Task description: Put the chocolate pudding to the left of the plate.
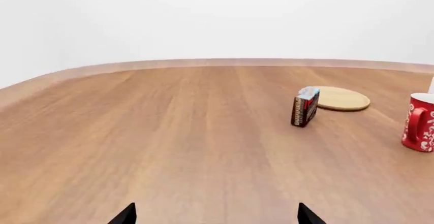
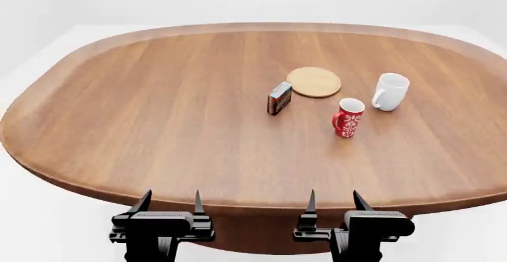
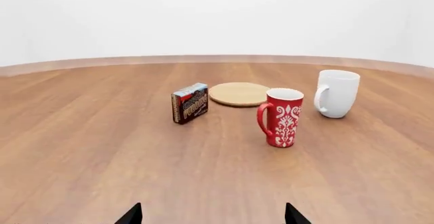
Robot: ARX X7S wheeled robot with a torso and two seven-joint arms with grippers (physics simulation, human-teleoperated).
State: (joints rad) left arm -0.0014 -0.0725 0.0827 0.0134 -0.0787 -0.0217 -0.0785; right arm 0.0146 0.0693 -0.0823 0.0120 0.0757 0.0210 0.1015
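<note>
Left pincer [image 2: 170,201]: spread, holding nothing, at the table's near edge.
Right pincer [image 2: 333,199]: spread, holding nothing, at the near edge.
Red patterned mug [image 2: 347,117]: upright, nearest object.
Dark brown and red pudding carton [image 2: 279,98]: standing on edge, just beside the plate's left rim.
Round light-tan wooden plate [image 2: 314,82]: flat.
White mug [image 2: 390,91]: upright, right of the plate.
Oval brown wooden table [image 2: 142,119]: plain white surroundings.

Chocolate pudding [image 2: 279,97] stands just left of the plate [image 2: 314,82], mugs [image 2: 348,117] right.

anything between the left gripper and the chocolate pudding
Nothing: only bare tabletop lies between the left gripper and the chocolate pudding, as the head view shows; the left wrist view agrees.
</note>
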